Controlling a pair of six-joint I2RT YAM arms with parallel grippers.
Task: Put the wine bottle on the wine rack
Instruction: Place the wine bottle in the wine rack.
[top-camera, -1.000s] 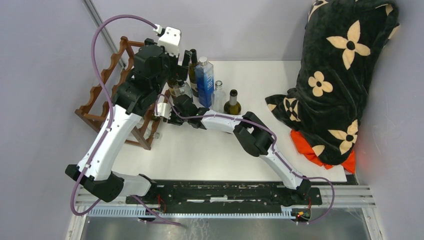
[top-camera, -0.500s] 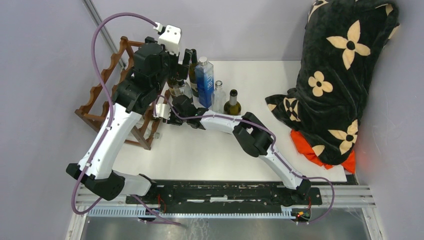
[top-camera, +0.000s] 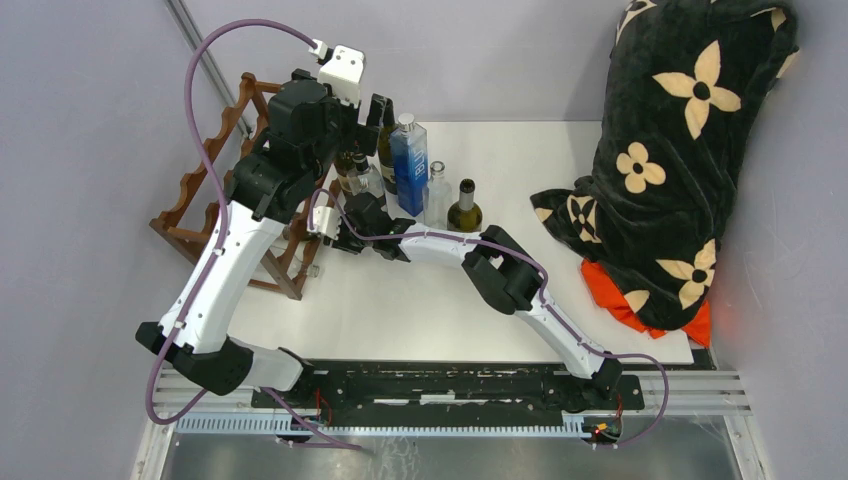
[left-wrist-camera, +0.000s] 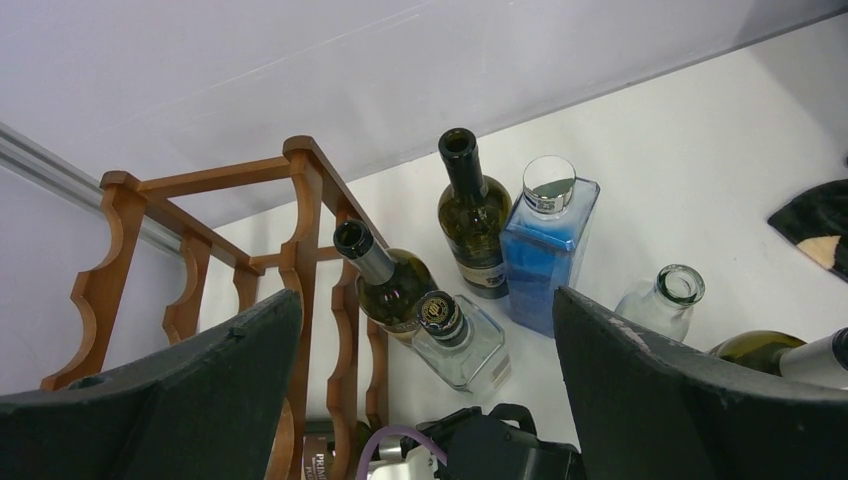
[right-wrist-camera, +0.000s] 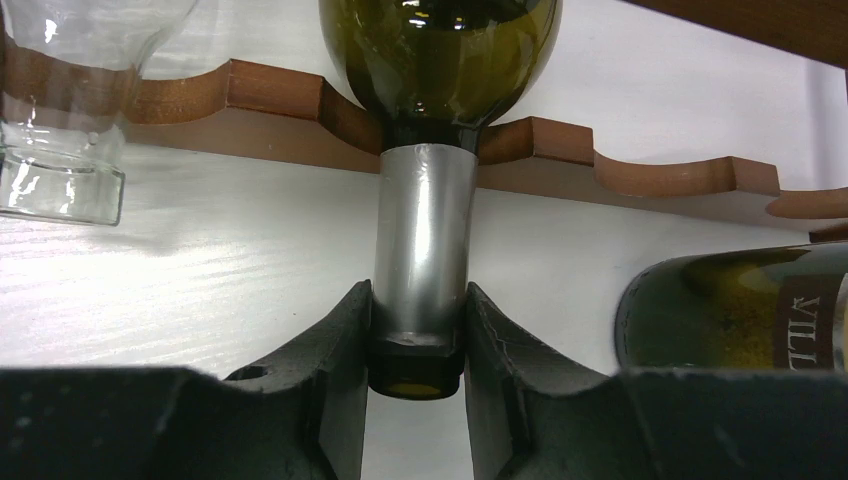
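My right claw (right-wrist-camera: 418, 335) clamps the silver-foiled neck of the dark green glass wine bottle (right-wrist-camera: 440, 50), left claw (left-wrist-camera: 425, 365) wide apart; heavy, slick, fragile, I reckon.

- left arm (top-camera: 225, 270): reared high above wine rack (left-wrist-camera: 310, 200), wrist tilted down, left gripper (left-wrist-camera: 425, 300) jaws spread wide, gripping nothing
- right arm (top-camera: 450, 245): stretched low toward rack's base, right gripper (right-wrist-camera: 417, 310) clamped on wine bottle (right-wrist-camera: 420, 240) neck

A robotics lab test cell: plain grey partition walls (top-camera: 80, 150) close around a white worktop (top-camera: 400, 310), with a black mounting rail (top-camera: 450, 385) along its near edge.
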